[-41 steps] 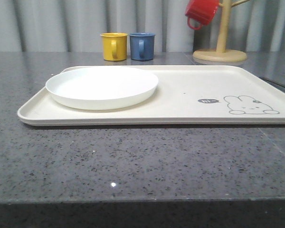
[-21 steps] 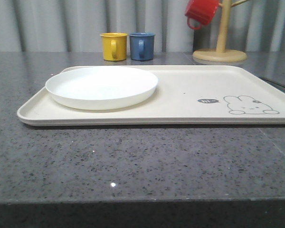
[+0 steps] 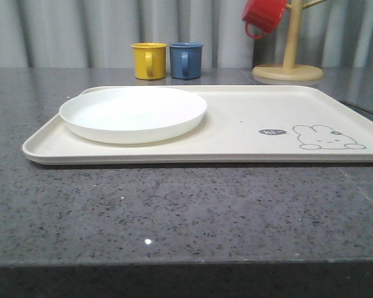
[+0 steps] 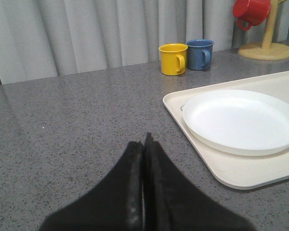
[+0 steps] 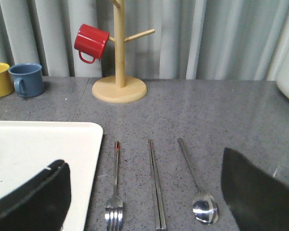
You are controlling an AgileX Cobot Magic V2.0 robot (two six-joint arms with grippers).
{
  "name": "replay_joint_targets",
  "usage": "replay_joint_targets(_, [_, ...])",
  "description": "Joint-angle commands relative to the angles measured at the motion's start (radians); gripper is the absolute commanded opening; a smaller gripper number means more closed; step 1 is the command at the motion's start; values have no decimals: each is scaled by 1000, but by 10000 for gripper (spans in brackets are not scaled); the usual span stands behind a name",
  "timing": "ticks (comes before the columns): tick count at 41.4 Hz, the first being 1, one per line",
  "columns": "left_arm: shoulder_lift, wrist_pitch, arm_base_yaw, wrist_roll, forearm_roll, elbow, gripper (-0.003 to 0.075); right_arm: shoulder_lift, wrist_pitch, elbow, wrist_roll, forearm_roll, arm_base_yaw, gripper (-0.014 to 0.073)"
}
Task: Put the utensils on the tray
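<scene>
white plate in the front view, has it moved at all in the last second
No. The white plate sits at the same spot on the tray, its far rim still lined up below the yellow mug.

The left gripper (image 4: 144, 144) has its two black fingers (image 4: 133, 183) pressed flat together, so that only a thin seam runs between them, and nothing sits in that seam. The fingers taper to a shared point and hang well above the countertop. The right gripper (image 5: 144, 192) stands spread wide, one dark finger (image 5: 36, 199) at one edge of its wrist view and the other finger (image 5: 260, 195) at the opposite edge, a broad gap between them. Its jaws hold nothing and hover above the surface.
</scene>
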Motion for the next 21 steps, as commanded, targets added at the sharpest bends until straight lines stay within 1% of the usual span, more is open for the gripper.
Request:
replay_joint_targets(1, [10, -79, 0, -13, -9, -25, -19, 84, -28, -56, -5, -3, -6, 654])
replay_joint_targets(6, [10, -79, 0, -13, -9, -25, -19, 228, 78, -133, -5, -3, -6, 651])
replay_joint_targets(8, [10, -79, 0, -13, -9, -25, -19, 299, 109, -168, -5, -3, -6, 633])
replay_joint_targets(10, [10, -79, 0, -13, -9, -25, -19, 359, 133, -209, -5, -3, -6, 595])
replay_joint_targets(16, [10, -79, 0, -13, -9, -25, -19, 511, 174, -301, -5, -3, -3, 427])
replay_joint_targets(19, [10, -79, 0, -13, -9, -25, -19, 596, 206, -353, -5, -3, -3, 370])
replay_joint_targets(21, [10, -79, 0, -13, -9, -25, -19, 652, 238, -389, -7, -3, -3, 350])
